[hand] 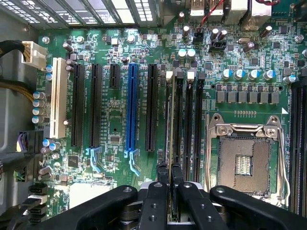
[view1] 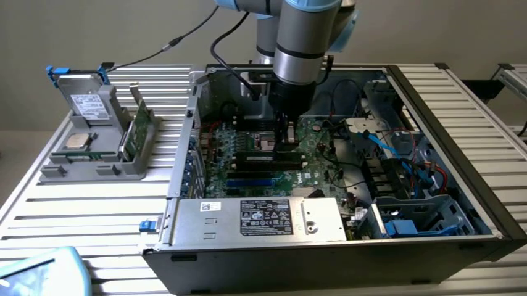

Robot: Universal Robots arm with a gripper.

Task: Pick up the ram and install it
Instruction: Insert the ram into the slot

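The ram (hand: 169, 120) appears edge-on in the wrist view as a thin pale-sided stick. It runs lengthwise along the black memory slots (hand: 178, 124), at the edge of the first one. My gripper (hand: 169, 175) is shut on its near end, one finger (hand: 162, 173) on each side. In the exterior view the gripper (view1: 288, 137) reaches down into the open computer case, just above the motherboard (view1: 247, 166) near the empty processor socket (hand: 244, 158). Whether the stick is seated in a slot cannot be told.
A blue slot (hand: 132, 105), black slots and a white slot (hand: 58, 96) lie beside the memory slots. The power supply (view1: 263, 216) fills the case front, with cables (view1: 395, 154) at the exterior view's right. A grey holder (view1: 99, 157) outside carries a drive (view1: 89, 105), a silver processor (view1: 78, 141) and a green board (view1: 142, 123).
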